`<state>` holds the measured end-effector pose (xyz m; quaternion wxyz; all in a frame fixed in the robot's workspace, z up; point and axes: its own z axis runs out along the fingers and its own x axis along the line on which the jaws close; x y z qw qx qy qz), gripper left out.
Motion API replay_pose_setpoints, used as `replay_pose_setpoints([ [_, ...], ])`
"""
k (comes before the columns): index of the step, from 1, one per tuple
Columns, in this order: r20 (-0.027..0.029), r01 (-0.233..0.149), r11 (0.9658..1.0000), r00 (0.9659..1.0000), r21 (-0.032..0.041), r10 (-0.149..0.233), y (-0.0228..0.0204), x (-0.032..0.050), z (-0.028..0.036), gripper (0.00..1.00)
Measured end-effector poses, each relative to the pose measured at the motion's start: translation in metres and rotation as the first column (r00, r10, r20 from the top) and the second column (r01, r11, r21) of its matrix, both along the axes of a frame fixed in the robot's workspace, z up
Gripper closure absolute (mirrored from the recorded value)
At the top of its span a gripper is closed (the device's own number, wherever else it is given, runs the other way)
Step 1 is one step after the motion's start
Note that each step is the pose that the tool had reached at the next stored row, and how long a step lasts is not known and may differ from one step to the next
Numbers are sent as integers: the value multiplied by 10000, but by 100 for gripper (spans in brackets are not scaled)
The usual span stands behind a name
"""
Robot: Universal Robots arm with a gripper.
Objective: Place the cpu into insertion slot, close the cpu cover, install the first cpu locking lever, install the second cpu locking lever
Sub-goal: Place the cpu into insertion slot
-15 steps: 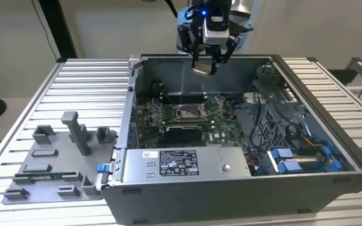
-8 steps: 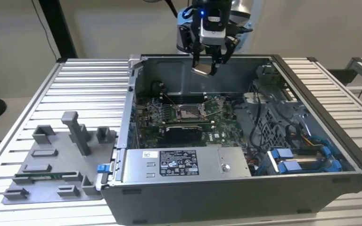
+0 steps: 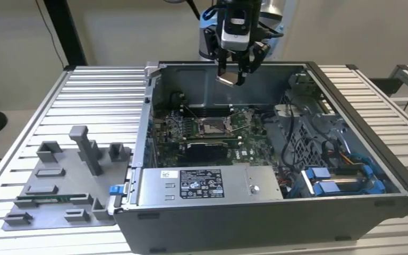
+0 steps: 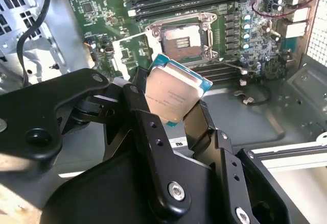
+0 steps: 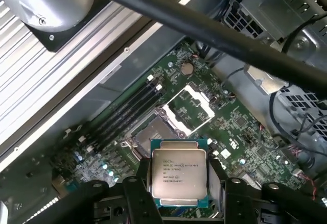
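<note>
On the exterior view's left, a grey fixture tray sits on the slatted table, well apart from the work. Next to it stands the open computer case, with the green circuit board lying flat on its floor.

Above the back of the case hangs the gripper, clamped on the cpu. In both wrist views the black fingers pinch the chip by two opposite edges, its silvery-tan top facing the cameras. The chip is clear of the board and touches nothing but the fingers.

Below it on the board lies the insertion slot, with a dark centre and nothing seated in it. Just beside the socket, the cpu cover appears swung open.

By my reading the first step is in hand: the chip is carried over the case but not yet placed, and the cover and both levers remain undone. In the second wrist view the chip looks tilted against the socket. Seating it likely calls for a level, square lineup over the rim and a soft descent, since a skewed entry could foul the socket.
</note>
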<state>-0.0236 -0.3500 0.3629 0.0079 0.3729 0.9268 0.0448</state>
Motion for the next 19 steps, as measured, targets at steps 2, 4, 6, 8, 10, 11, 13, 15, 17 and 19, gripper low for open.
replay_pose_setpoints([
  [2, 0, 190, 9998, 9998, 1, -190, 0, 0, -1, 100],
  [4, 0, 458, 9990, 9990, 1, -458, 0, 0, -1, 100],
  [6, 1, 766, 9971, 9971, 1, -766, 0, 0, -3, 100],
  [8, 0, 1069, 9943, 9943, 0, -1069, 0, 0, -2, 100],
  [10, 0, 1356, 9908, 9908, 1, -1356, 0, 0, -3, 100],
  [11, 0, 1500, 9887, 9887, 1, -1500, 0, 0, -3, 100],
  [13, 0, 1803, 9836, 9836, 1, -1803, 0, 0, -4, 100],
  [15, 0, 2100, 9777, 9777, 1, -2100, 0, 0, -5, 100],
  [17, 0, 2382, 9712, 9712, 1, -2382, 0, -1, -6, 100],
  [19, 0, 2634, 9647, 9647, 1, -2634, 0, -3, -8, 100],
])
